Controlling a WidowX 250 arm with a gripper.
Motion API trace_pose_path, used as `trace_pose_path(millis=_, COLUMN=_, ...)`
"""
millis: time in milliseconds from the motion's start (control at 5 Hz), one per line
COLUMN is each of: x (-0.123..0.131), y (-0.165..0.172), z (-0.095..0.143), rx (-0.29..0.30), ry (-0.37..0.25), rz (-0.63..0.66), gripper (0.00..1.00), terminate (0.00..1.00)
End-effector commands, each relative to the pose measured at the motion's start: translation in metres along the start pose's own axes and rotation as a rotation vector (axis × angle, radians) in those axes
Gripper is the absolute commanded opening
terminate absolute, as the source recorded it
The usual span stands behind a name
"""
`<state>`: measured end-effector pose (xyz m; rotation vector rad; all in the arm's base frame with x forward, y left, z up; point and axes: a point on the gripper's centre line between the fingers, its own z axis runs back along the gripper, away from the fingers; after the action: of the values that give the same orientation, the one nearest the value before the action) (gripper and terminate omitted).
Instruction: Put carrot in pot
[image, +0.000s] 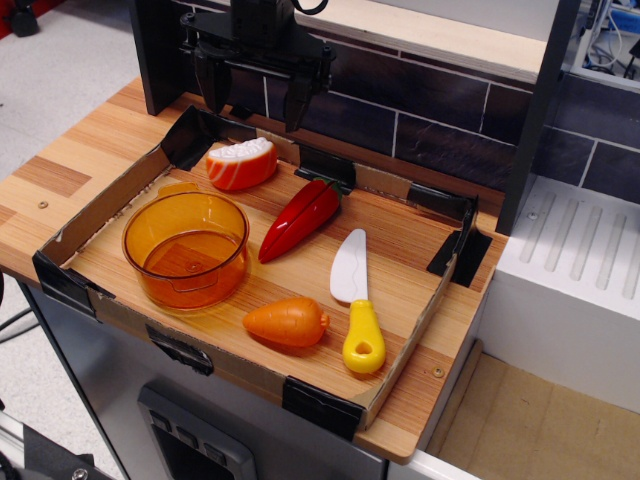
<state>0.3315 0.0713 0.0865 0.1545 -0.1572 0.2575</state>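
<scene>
Counter (100, 150): wood, its front edge well below the claw.
Pot (186, 247): below-left of claw, beside the tray's left wall.
Carrot (287, 322): far below claw, near front edge, free space around.
Claw (252, 100): open, empty, above back wall.

We are seeing a wooden counter (70, 170) sitting in front of a dark tiled wall (440, 110), a pale wooden shelf (450, 35) running above it. A white ridged drainboard (575, 250) is sitting right of the counter. Grey speckled floor (60, 60) is showing at upper left.
</scene>
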Motion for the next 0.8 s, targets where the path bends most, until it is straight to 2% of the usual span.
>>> trace_pose_path(millis=0, x=0.0, y=0.0, z=0.0, rx=0.0, ry=0.0, rz=0.0, gripper=1.0, terminate=0.0)
trace_pose_path(millis=200, x=-0.002, y=-0.005, z=0.018, rx=-0.047, ry=-0.052, rz=-0.091, gripper=1.0, terminate=0.0)
trace_pose_path(millis=400, x=-0.02, y=-0.021, z=0.029, rx=-0.075, ry=-0.096, rz=-0.31, gripper=1.0, terminate=0.0)
trace_pose_path(millis=600, x=-0.045, y=-0.038, z=0.039, rx=-0.113, ry=-0.049, rz=-0.565, gripper=1.0, terminate=0.0)
